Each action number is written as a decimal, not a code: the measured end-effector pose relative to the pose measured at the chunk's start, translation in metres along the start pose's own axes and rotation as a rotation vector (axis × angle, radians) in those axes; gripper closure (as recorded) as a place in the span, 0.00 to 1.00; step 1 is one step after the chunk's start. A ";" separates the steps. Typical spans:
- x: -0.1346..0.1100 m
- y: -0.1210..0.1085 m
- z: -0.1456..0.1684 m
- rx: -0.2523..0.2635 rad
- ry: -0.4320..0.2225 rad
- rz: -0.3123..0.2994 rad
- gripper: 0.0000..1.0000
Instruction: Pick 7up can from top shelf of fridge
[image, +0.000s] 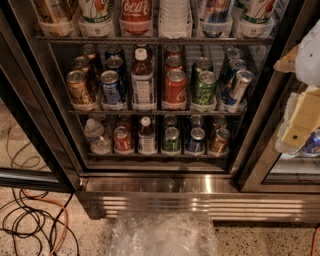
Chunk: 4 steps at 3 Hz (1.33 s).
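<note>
The fridge (150, 192) stands open, showing its wire racks of drinks. The top shelf (150, 39) runs along the top edge of the view, with white plastic cup holders (175, 22). A white 7up can (97, 10) with green lettering stands at the left of this shelf, next to a red Coca-Cola can (136, 10). A second similar white can (257, 10) stands at the right. Only their lower parts show. My gripper (300, 122), white and pale yellow, hangs at the right edge, outside the fridge and well below and to the right of the top shelf.
Two lower racks hold several cans and bottles (142, 80). The black door frame (30, 110) stands at the left. Black and orange cables (30, 220) lie on the floor at the left. Crumpled clear plastic (160, 235) lies before the steel base.
</note>
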<state>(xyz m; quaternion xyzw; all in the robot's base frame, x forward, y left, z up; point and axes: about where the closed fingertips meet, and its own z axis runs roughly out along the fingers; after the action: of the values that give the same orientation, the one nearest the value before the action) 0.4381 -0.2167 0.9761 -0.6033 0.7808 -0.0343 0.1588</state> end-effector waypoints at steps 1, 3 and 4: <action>0.000 0.000 0.000 0.000 0.000 0.000 0.00; 0.004 0.017 0.014 0.005 -0.120 0.179 0.00; 0.004 0.034 0.027 0.013 -0.280 0.417 0.00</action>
<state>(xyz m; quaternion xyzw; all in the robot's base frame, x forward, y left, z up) 0.4136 -0.2078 0.9415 -0.4269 0.8586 0.0783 0.2728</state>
